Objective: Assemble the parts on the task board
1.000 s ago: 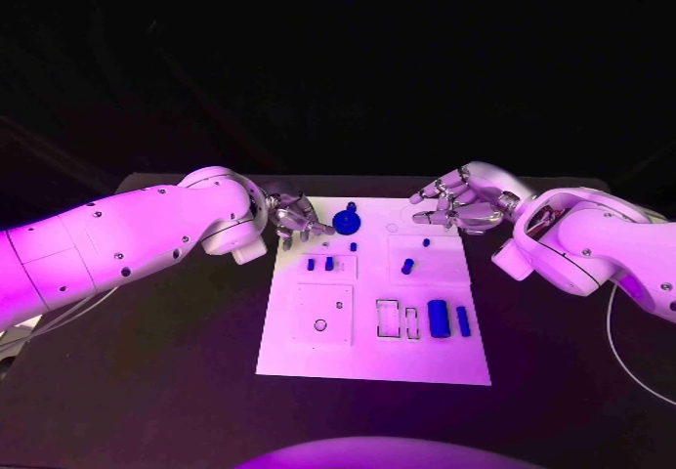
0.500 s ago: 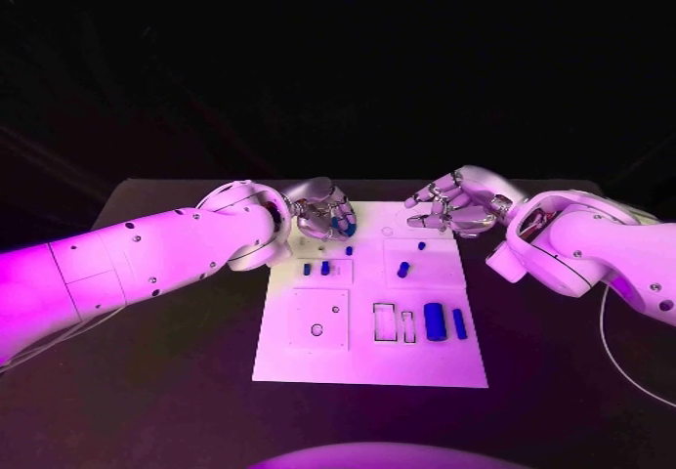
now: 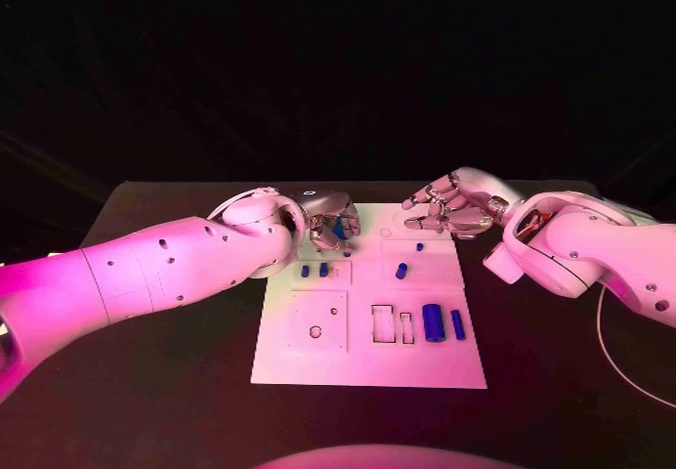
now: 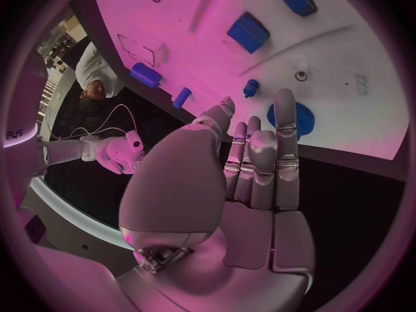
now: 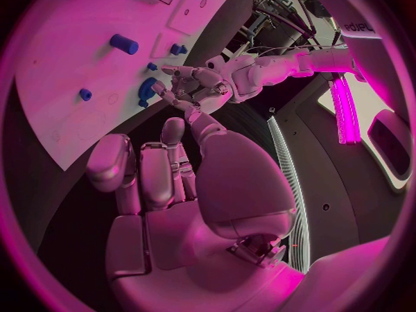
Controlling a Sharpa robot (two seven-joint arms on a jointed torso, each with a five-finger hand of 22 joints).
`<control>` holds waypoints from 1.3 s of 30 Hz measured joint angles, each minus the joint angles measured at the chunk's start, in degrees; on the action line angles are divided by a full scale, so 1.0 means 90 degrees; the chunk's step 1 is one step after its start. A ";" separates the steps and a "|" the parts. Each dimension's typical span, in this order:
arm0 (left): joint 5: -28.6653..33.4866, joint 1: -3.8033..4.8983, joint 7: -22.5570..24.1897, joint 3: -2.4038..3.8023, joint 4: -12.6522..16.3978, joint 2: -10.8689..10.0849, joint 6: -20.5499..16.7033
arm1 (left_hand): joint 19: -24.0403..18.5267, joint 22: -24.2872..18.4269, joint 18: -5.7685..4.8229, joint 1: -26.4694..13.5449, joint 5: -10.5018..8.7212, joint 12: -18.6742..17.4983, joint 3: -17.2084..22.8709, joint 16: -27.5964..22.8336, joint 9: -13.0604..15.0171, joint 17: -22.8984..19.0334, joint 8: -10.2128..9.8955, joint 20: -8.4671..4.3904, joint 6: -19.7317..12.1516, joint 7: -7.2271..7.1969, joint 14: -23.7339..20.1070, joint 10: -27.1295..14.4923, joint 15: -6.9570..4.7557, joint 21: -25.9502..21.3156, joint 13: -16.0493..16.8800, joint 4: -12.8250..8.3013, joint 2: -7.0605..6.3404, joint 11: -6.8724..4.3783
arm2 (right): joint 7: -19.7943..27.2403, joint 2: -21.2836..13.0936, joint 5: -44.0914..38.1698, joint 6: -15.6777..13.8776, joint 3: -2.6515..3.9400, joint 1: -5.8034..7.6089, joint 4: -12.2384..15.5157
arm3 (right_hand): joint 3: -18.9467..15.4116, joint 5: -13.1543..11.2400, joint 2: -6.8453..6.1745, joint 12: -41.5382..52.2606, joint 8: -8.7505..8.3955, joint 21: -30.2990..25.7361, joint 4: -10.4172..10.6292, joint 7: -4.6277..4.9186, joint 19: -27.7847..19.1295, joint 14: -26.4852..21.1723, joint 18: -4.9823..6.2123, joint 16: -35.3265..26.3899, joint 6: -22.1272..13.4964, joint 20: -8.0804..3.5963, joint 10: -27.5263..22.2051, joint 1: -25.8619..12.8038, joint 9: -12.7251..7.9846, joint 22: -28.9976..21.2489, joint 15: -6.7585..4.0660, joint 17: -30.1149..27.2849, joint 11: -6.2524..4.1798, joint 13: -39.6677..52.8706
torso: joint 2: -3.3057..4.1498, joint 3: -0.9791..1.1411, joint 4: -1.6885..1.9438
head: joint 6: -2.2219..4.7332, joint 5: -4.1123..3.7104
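Note:
The white task board [image 3: 369, 360] lies mid-table. My left hand [image 3: 331, 217] hovers over its far left corner, fingers curved and holding nothing. Its fingertips [image 4: 284, 118] reach over the blue gear [image 4: 299, 121]; contact cannot be told. A small blue peg [image 4: 250, 87] stands beside the gear. My right hand [image 3: 451, 207] hangs at the board's far right edge, fingers loosely curved and apart, nothing in them. In the right wrist view the gear [image 5: 145, 90] lies under my left hand [image 5: 197, 84].
Two short blue pegs [image 3: 313, 270] stand in the left middle field and a blue cylinder [image 3: 401, 271] lies right of them. Two blue blocks [image 3: 434, 321] sit beside empty rectangular slots [image 3: 385, 323] nearer me. Black table [image 3: 155, 322] surrounds the board.
My left arm has swung in and its hand has turned over the gear at the board's far left corner. The right hand has hardly moved. The camera has shifted slightly.

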 measured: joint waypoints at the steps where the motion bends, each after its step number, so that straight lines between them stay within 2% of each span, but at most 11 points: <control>1: -0.0077 -0.0006 -0.0030 -0.0001 -0.0016 0.0020 0.0026 | 0.0093 0.0204 0.0001 -0.0011 0.0000 -0.0037 -0.0017 0.0209 -0.0035 0.0189 -0.0035 -0.0003 0.0042 0.0000 0.0064 0.0038 -0.0002 0.0209 -0.0041 0.0017 -0.0011 0.0010 | 0.0000 0.0000 0.0000 0.0000 0.0000 0.0000 0.0001 | 0.0000 0.0000 0.0006 0.0000 0.0000 0.0000 0.0000 0.0000 0.0000 0.0000 0.0000 0.0000 0.0000 0.0000 -0.0006 0.0006 0.0000 0.0000 0.0000 0.0000 -0.0006 -0.0001 | 0.0000 0.0001 0.0000 | 0.0000 0.0000; 3: -0.0176 -0.0012 -0.0077 -0.0001 -0.0037 0.0044 0.0070 | 0.0298 0.0688 -0.0012 -0.0024 0.0000 -0.0105 -0.0035 0.0572 -0.0096 0.0528 -0.0081 -0.0017 0.0124 -0.0014 0.0188 0.0121 -0.0006 0.0692 -0.0114 0.0035 -0.0024 -0.0018 | 0.0001 0.0000 0.0000 0.0001 0.0000 0.0000 0.0001 | 0.0000 0.0000 0.0005 0.0000 0.0000 0.0000 0.0000 0.0000 0.0000 0.0000 0.0000 0.0000 0.0000 0.0000 -0.0006 0.0005 0.0000 0.0000 0.0000 0.0000 -0.0006 -0.0001 | 0.0000 0.0001 0.0000 | -0.0006 -0.0001; 5: -0.0269 -0.0015 -0.0131 -0.0001 -0.0056 0.0063 0.0122 | 0.0438 0.1054 -0.0109 -0.0024 0.0000 -0.0121 -0.0041 0.0807 -0.0133 0.0758 -0.0096 -0.0022 0.0181 -0.0027 0.0268 0.0168 -0.0018 0.1057 -0.0158 0.0041 -0.0024 -0.0024 | 0.0001 -0.0001 0.0000 0.0001 0.0000 0.0000 0.0002 | 0.0000 0.0000 0.0005 0.0000 0.0000 0.0000 0.0000 0.0000 0.0000 0.0000 0.0000 0.0000 0.0000 0.0000 -0.0006 0.0005 0.0000 0.0000 0.0000 0.0000 -0.0006 -0.0001 | 0.0000 0.0002 0.0000 | -0.0014 -0.0005; 7: -0.0331 -0.0018 -0.0175 -0.0001 -0.0072 0.0076 0.0168 | 0.0559 0.1374 -0.0119 -0.0024 0.0000 -0.0164 -0.0041 0.0992 -0.0157 0.0955 -0.0103 -0.0030 0.0240 -0.0017 0.0356 0.0234 -0.0025 0.1374 -0.0186 0.0041 -0.0024 -0.0045 | 0.0001 -0.0002 0.0000 0.0001 0.0000 0.0000 0.0002 | 0.0000 0.0000 0.0005 0.0000 0.0000 0.0000 0.0000 0.0000 0.0000 0.0000 0.0000 0.0000 0.0000 0.0000 -0.0006 0.0005 0.0000 0.0000 0.0000 0.0000 -0.0006 -0.0001 | -0.0001 0.0002 0.0001 | -0.0019 -0.0010; 8: -0.0366 -0.0019 -0.0204 -0.0001 -0.0082 0.0086 0.0198 | 0.0604 0.1491 -0.0199 -0.0024 0.0000 -0.0165 -0.0041 0.1055 -0.0166 0.1022 -0.0124 -0.0033 0.0260 -0.0036 0.0372 0.0274 -0.0039 0.1491 -0.0198 0.0041 -0.0024 -0.0044 | 0.0001 -0.0002 0.0000 0.0001 0.0000 0.0000 0.0003 | 0.0000 0.0000 0.0005 0.0000 0.0000 0.0000 0.0000 0.0000 0.0000 0.0000 0.0000 0.0000 0.0000 0.0000 -0.0006 0.0005 0.0000 0.0000 0.0000 0.0000 -0.0006 0.0000 | -0.0001 0.0002 0.0004 | -0.0020 -0.0014; 13: -0.0482 -0.0026 -0.0287 -0.0001 -0.0123 0.0134 0.0330 | 0.0767 0.2018 -0.0215 0.0010 0.0000 -0.0254 0.0012 0.1323 -0.0198 0.1318 -0.0129 -0.0059 0.0391 -0.0072 0.0502 0.0408 -0.0057 0.2008 -0.0246 0.0044 0.0010 -0.0082 | 0.0002 0.0001 0.0000 0.0002 0.0000 0.0000 0.0007 | 0.0000 0.0000 0.0005 0.0000 0.0000 0.0000 0.0000 0.0000 0.0000 0.0000 0.0000 0.0000 0.0000 0.0000 -0.0006 0.0005 0.0000 0.0000 0.0000 0.0000 -0.0006 -0.0001 | -0.0002 0.0001 0.0006 | -0.0027 -0.0016; 14: -0.0501 -0.0028 -0.0298 -0.0001 -0.0131 0.0144 0.0353 | 0.0790 0.2089 -0.0292 0.0010 0.0000 -0.0256 0.0024 0.1351 -0.0206 0.1348 -0.0135 -0.0077 0.0419 -0.0082 0.0502 0.0454 -0.0057 0.2078 -0.0250 0.0055 0.0010 -0.0086 | 0.0002 0.0001 0.0000 0.0002 0.0000 -0.0001 0.0007 | 0.0000 0.0000 0.0005 0.0000 0.0000 0.0000 0.0000 0.0000 0.0000 0.0000 0.0000 0.0000 0.0000 0.0000 -0.0006 0.0005 0.0000 0.0000 0.0000 0.0001 -0.0006 0.0000 | -0.0002 0.0000 0.0006 | -0.0030 -0.0017; 15: -0.0519 -0.0031 -0.0312 -0.0001 -0.0141 0.0155 0.0380 | 0.0817 0.2149 -0.0303 0.0010 0.0000 -0.0270 0.0038 0.1365 -0.0208 0.1368 -0.0157 -0.0065 0.0428 -0.0092 0.0513 0.0478 -0.0069 0.2133 -0.0254 0.0052 0.0010 -0.0091 | 0.0002 0.0002 0.0000 0.0002 0.0000 -0.0001 0.0007 | 0.0000 0.0000 0.0005 0.0000 0.0000 0.0000 0.0000 0.0000 0.0000 0.0000 0.0000 0.0000 0.0000 0.0000 -0.0006 0.0005 0.0000 0.0000 0.0000 0.0000 -0.0006 0.0000 | -0.0002 -0.0001 0.0006 | -0.0033 -0.0017; 30: -0.0624 -0.0087 -0.0385 -0.0001 -0.0285 0.0274 0.0568 | 0.0908 0.2644 -0.0302 0.0111 0.0000 -0.0478 0.0325 0.1527 -0.0241 0.1497 -0.0217 -0.0110 0.0668 -0.0127 0.0547 0.0797 -0.0102 0.2590 -0.0267 -0.0024 0.0111 -0.0137 | 0.0005 0.0009 0.0000 0.0005 0.0000 -0.0001 0.0009 | 0.0018 0.0000 0.0005 0.0000 0.0026 0.0000 -0.0018 0.0000 0.0000 0.0000 0.0000 0.0000 0.0000 0.0000 -0.0004 0.0005 0.0000 -0.0007 0.0000 0.0001 -0.0005 0.0000 | -0.0007 -0.0002 0.0005 | -0.0054 -0.0013; 32: -0.0633 -0.0087 -0.0388 0.0002 -0.0294 0.0285 0.0576 | 0.0956 0.2741 -0.0400 0.0134 0.0000 -0.0528 0.0383 0.1538 -0.0245 0.1514 -0.0218 -0.0128 0.0723 -0.0138 0.0564 0.0825 -0.0120 0.2678 -0.0267 -0.0029 0.0133 -0.0158 | 0.0005 0.0010 0.0000 0.0005 0.0000 -0.0001 0.0009 | 0.0018 0.0000 0.0005 0.0000 0.0026 0.0000 -0.0018 0.0000 0.0000 0.0000 0.0000 0.0000 0.0000 0.0000 -0.0004 0.0005 0.0000 -0.0007 0.0000 0.0001 -0.0004 0.0000 | -0.0007 -0.0001 0.0005 | -0.0056 -0.0013; 39: -0.0650 -0.0089 -0.0405 0.0013 -0.0342 0.0335 0.0608 | 0.0987 0.2970 -0.0399 0.0183 0.0000 -0.0622 0.0562 0.1595 -0.0248 0.1539 -0.0244 -0.0144 0.0836 -0.0136 0.0568 0.0989 -0.0124 0.2867 -0.0267 -0.0100 0.0182 -0.0171 | 0.0005 0.0013 0.0000 0.0008 0.0000 -0.0001 0.0009 | 0.0018 0.0026 0.0005 0.0000 0.0025 0.0000 -0.0018 0.0000 0.0000 0.0000 0.0000 0.0000 0.0000 0.0000 -0.0004 0.0005 0.0000 -0.0006 0.0000 0.0001 -0.0004 0.0000 | -0.0007 0.0001 0.0005 | -0.0069 -0.0013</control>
